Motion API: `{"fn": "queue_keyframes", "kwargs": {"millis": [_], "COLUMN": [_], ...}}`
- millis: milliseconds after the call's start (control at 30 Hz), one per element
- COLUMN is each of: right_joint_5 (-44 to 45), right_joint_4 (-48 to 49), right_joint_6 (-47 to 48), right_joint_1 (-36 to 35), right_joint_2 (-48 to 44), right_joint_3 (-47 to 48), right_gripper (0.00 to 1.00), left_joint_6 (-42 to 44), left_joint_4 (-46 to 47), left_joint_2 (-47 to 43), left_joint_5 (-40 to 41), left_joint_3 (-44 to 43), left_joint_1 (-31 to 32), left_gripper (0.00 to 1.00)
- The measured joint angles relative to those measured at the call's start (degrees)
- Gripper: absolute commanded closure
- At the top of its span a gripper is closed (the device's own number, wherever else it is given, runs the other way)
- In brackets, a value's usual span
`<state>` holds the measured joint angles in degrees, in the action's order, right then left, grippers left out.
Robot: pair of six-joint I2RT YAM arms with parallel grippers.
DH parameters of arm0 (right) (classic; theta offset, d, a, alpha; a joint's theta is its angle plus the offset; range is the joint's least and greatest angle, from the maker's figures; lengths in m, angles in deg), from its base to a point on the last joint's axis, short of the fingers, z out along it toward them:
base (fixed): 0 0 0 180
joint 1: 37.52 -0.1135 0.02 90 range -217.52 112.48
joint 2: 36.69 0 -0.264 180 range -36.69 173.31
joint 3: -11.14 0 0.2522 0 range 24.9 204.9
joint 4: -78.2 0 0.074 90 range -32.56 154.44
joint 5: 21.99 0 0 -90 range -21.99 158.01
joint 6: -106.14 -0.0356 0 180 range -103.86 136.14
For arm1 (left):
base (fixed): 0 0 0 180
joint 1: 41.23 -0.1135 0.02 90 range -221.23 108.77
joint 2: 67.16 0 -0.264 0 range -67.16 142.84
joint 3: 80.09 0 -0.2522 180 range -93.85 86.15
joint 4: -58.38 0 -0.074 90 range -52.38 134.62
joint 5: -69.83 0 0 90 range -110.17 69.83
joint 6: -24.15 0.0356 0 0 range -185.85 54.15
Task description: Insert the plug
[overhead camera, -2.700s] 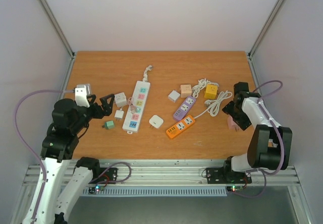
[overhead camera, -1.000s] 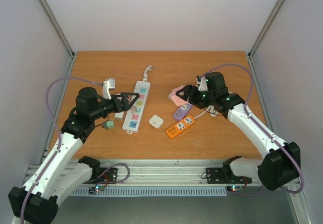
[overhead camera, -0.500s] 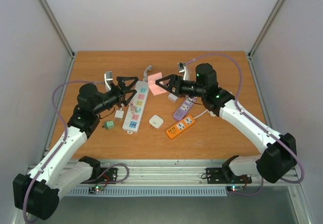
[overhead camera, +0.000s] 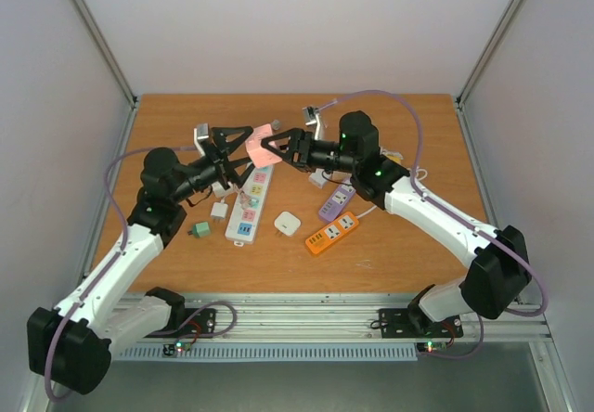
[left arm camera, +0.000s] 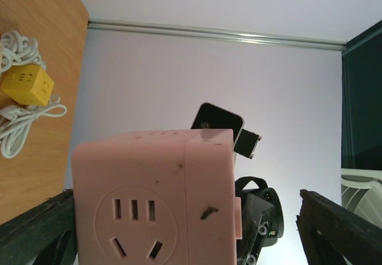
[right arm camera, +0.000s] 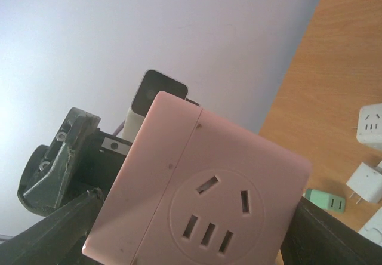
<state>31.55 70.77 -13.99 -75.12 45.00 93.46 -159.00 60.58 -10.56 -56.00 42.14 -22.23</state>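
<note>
Down near the arm bases, the wooden table (overhead camera: 390,263) carries an orange power strip (overhead camera: 331,232), a small white charger block (overhead camera: 287,223) and a little green plug (overhead camera: 199,230). Just past these lie a long white power strip (overhead camera: 247,203) on the left and a purple power strip (overhead camera: 337,200) on the right, touching the orange one's far end. Above the far end of the white strip, both arms reach in toward each other over the middle of the table. The right gripper (overhead camera: 281,148) pinches a pink socket cube (overhead camera: 262,150) and holds it up in the air, clear of the table. The cube's socket face with five slots is turned to the right wrist camera. The left gripper (overhead camera: 243,148) is spread wide, and the pink cube sits between its fingers, close against one finger and well apart from the other. Whether that near finger touches the cube I cannot tell. Farther back on the right, a yellow socket cube (left arm camera: 27,89) rests among loops of white cord (left arm camera: 24,125).
</note>
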Motion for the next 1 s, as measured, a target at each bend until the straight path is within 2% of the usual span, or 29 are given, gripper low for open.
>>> {"fn": "queue_keyframes", "kwargs": {"millis": [267,433,533,633,833,1000], "right_joint_5": [0.7,1.2,2.2,4.5,9.1,6.6], "right_joint_4": [3.1,3.1,0.5,-5.3,-20.1,-26.2], "right_joint_6": [-2.8,-2.2,1.3,8.9,31.0,49.3], "right_joint_1": [-0.3,-0.2,-0.3,-0.3,-0.3,-0.3], "right_joint_2": [1.0,1.0,0.2,-2.3,-6.2,-7.9], "right_joint_3": [0.0,0.0,-0.2,0.0,3.7,3.2], "right_gripper": [0.34,0.03,0.02,0.01,0.02,0.02], "left_joint_6": [-3.7,-3.9,-1.6,3.1,16.4,28.1], "left_joint_4": [3.2,4.6,4.2,1.4,-8.6,-20.0], "left_joint_2": [2.1,3.1,3.8,4.4,4.5,4.5], "left_joint_5": [-0.4,-0.8,-1.6,-3.1,-7.6,-10.5], "left_joint_3": [0.8,0.8,0.8,0.2,-2.6,-4.7], "left_joint_1": [0.0,-0.1,0.0,0.0,0.0,0.0], "left_gripper": [0.41,0.51,0.53,0.54,0.54,0.54]}}
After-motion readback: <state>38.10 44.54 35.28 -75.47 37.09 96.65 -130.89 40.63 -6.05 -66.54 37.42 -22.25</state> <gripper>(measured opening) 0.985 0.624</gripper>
